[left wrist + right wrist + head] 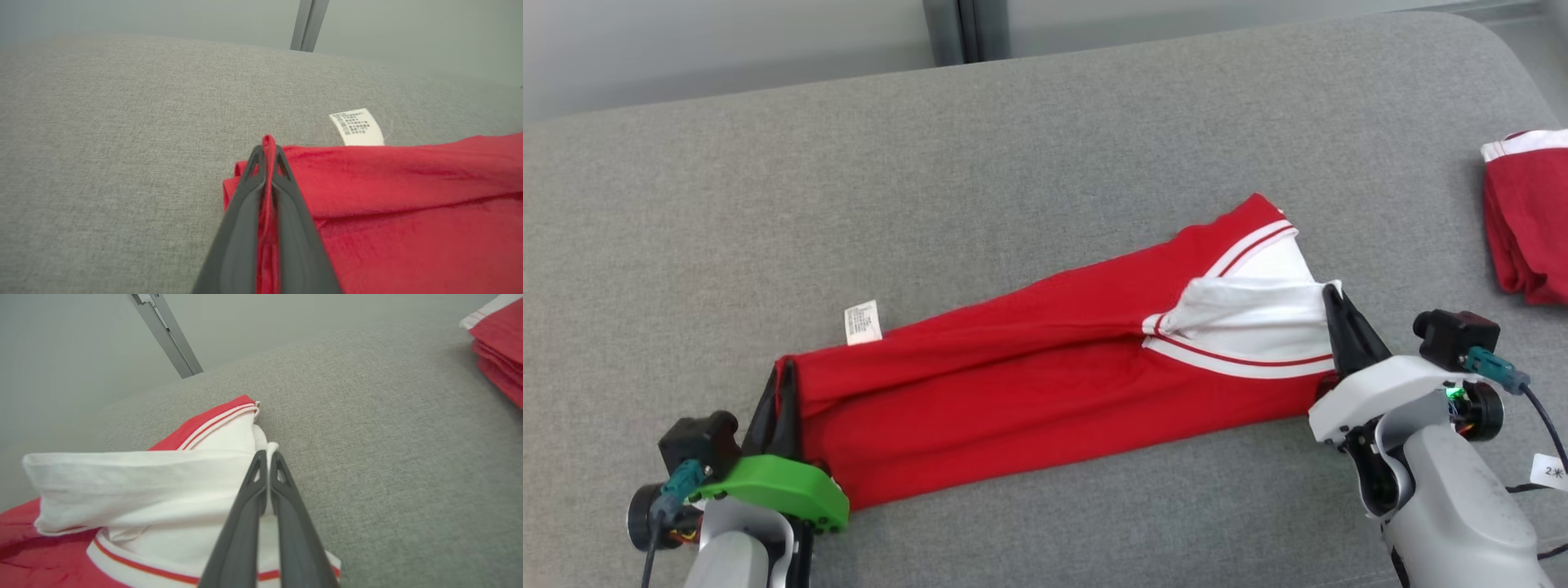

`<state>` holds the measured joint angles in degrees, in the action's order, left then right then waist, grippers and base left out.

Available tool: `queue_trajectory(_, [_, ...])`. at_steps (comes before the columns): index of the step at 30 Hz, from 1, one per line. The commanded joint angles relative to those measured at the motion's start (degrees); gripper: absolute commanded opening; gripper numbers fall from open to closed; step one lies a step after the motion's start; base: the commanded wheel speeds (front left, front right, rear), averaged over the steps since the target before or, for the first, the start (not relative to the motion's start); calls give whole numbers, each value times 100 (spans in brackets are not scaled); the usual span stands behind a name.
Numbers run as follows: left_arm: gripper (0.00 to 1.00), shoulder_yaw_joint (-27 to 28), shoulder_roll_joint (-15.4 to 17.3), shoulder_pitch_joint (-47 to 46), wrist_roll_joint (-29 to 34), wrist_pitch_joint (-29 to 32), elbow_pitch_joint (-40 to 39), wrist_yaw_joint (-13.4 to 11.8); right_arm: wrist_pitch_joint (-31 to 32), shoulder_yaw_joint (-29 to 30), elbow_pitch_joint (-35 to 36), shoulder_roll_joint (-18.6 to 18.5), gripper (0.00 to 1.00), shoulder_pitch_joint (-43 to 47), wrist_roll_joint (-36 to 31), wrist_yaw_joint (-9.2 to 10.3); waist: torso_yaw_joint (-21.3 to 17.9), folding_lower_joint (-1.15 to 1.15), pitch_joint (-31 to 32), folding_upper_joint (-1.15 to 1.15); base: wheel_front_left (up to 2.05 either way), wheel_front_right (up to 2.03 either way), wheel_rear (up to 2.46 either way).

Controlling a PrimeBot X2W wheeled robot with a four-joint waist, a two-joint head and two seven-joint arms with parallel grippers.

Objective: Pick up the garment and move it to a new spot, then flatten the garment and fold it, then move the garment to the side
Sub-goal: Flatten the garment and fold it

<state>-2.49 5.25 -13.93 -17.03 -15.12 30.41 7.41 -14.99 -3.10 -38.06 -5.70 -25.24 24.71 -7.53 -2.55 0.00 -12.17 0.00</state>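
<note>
The garment (1029, 359) is red with white striped trim and lies folded lengthwise in a long band across the grey cushion, a white label (863, 322) poking out near its left end. At that left end my left gripper (783, 384) is shut on the red hem; a ridge of red cloth (268, 149) stands pinched between its dark fingers (245, 212). My right gripper (1333, 304) is shut on the white trimmed end, where white fabric (163, 486) bunches left of the fingers (294, 514) and a sliver of white sits between the tips (269, 453).
A second red and white garment (1529, 216) lies folded at the far right edge of the cushion (1013, 163), also seen in the right wrist view as a red pile (500, 355). A grey wall with a dark vertical post (960, 31) rises behind.
</note>
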Motion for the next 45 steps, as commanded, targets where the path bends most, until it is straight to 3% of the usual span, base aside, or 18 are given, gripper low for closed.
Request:
queue_trajectory(1, [100, 49, -3, 142, 45, 0, -10, 7, -23, 58, -47, -1, 100, 69, 31, 10, 18, 0, 22, 0, 0, 0, 0])
queue_trajectory(12, [100, 275, -211, 650, 220, 0, -694, 7, -23, 114, -213, -50, 100, -267, -136, 10, 280, 0, -86, 0, 0, 0, 0])
queue_trajectory(19, [100, -28, -221, 585, -38, 0, -700, 7, 190, 7, -1276, -178, 100, -720, -339, 10, 576, 0, -83, 0, 0, 0, 0])
queue_trajectory(23, [100, -130, -221, 504, -103, 0, -721, -23, 407, -291, -1840, -67, 100, -744, -271, 4, 729, 0, -74, 0, 0, 0, 0])
queue_trajectory(24, [100, -158, -222, 507, -121, 0, -739, -44, 427, -400, -1917, -7, 92, -702, -188, 3, 748, 0, -63, 0, 0, 0, 0])
queue_trajectory(25, [100, -174, -223, 517, -136, 0, -748, -58, 435, -492, -1965, 27, 44, -660, -124, -3, 756, 0, -56, 0, 0, 0, 0])
queue_trajectory(26, [100, -178, -223, 531, -140, 0, -749, -68, 456, -630, -2017, 60, 2, -591, -58, -13, 760, 0, -45, 0, 0, 0, 0])
queue_trajectory(30, [100, -144, -223, 640, -124, 0, -760, -82, 322, -860, -2112, -33, 0, -424, 191, -8, 685, 0, 19, 0, 0, 0, 0])
queue_trajectory(36, [100, -199, -224, 693, -100, 0, -785, -99, 3, -428, -2050, -528, 0, -581, 204, 18, 480, 0, 107, 0, 0, 0, 0])
queue_trajectory(39, [100, -224, -223, 682, -122, 0, -793, -112, -16, 144, -1471, -631, 0, -596, -124, 11, 390, 0, 120, 0, 0, 0, 0])
queue_trajectory(45, [100, -383, -222, 657, -186, 0, -741, -137, -21, 754, -89, -195, 0, -147, -957, 8, 332, 0, 208, 0, 0, 0, 0])
